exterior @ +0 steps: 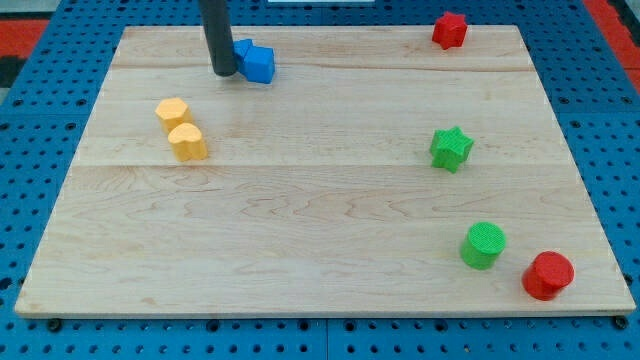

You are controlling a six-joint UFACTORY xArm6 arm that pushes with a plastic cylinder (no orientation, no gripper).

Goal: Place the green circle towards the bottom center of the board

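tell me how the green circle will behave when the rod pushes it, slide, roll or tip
The green circle stands on its flat end and looks squat, so it should slide, not roll or tip. An off-centre push would probably make it curve away. The red circle sits close by, so it might get bumped. My tip is far off, beside the blue block.

The only part of the robot in view is the rod, a straight round cylinder of dark charcoal grey, near black, with a smooth matte surface. A faint paler sheen runs lengthwise along it. It keeps the same thickness all the way down to my tip (224, 73), which ends flat and blunt, perhaps slightly rounded at the edge. Above the tip, the rod bears no markings, screws or cables.
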